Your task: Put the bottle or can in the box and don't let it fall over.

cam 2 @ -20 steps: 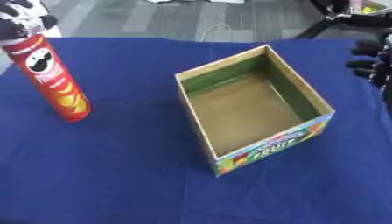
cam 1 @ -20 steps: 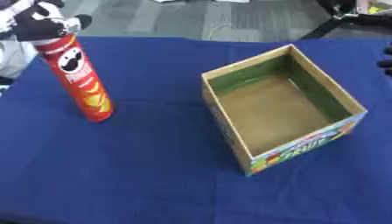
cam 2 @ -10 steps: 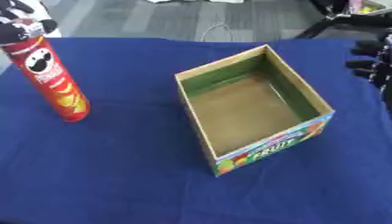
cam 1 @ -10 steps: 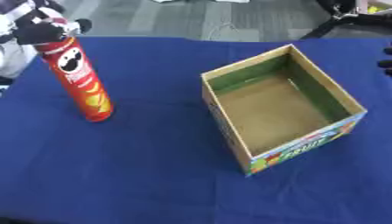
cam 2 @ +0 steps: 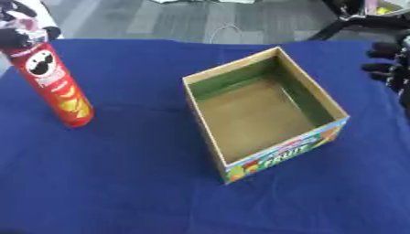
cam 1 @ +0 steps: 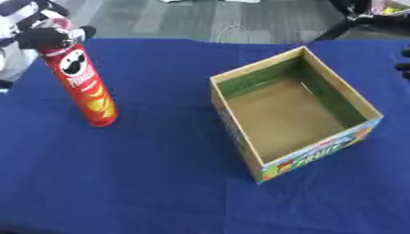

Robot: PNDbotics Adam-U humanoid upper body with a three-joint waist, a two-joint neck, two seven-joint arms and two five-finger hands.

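On the blue table (cam 1: 160, 183), at its left side, a red can (cam 1: 83, 87) stands nearly upright, its top gripped by the curled fingers of the left hand (cam 1: 44, 36). Well apart to the right sits the open box (cam 1: 292, 112), empty. At the right edge, the right hand (cam 2: 390, 64) shows relaxed fingers.

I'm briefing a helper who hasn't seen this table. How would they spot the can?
On the blue table, look left of the open cardboard box. The can is the tall red tube standing there, its top under the left hand; nothing else is red and upright.
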